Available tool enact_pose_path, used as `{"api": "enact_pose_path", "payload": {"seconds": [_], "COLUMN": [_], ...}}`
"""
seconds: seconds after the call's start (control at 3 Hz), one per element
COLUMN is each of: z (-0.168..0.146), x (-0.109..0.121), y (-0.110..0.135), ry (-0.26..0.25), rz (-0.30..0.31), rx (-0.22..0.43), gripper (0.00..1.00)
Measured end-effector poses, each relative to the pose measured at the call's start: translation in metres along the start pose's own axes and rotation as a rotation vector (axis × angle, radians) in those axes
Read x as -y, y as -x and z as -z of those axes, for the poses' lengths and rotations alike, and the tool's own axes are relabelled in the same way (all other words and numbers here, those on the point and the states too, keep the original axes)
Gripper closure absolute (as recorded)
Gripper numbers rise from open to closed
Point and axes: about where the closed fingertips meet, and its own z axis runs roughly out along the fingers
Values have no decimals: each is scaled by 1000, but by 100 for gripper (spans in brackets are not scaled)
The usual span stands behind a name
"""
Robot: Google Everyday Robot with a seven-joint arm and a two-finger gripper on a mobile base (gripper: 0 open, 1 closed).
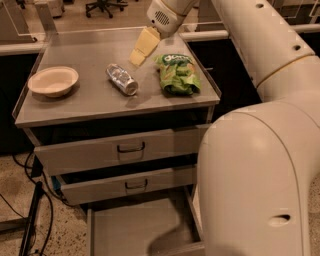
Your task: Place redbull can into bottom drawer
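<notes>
Bulky cream-white arm (250,170) with glossy shell, rounded segments, thin seam lines at joints, few small dark recessed holes. White wrist housing (167,12) carries round perforated grille patch. Pale yellow end effector (137,59), tapering to tip, sits over rear of table (85,100).

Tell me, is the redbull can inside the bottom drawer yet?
No, the redbull can lies on its side on the cabinet top, with the gripper just beyond it, while the bottom drawer stands open below.
</notes>
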Motion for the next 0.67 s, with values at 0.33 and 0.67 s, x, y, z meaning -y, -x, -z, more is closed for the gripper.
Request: {"api": "enact_pose_path", "payload": {"seconds": [0.33,0.67], "z": [-30,-60], "x": [2,8], "y": [8,16], "ry": [12,32], "rz": [-37,-90], "rx": [-3,-14], "gripper": [0,0]}}
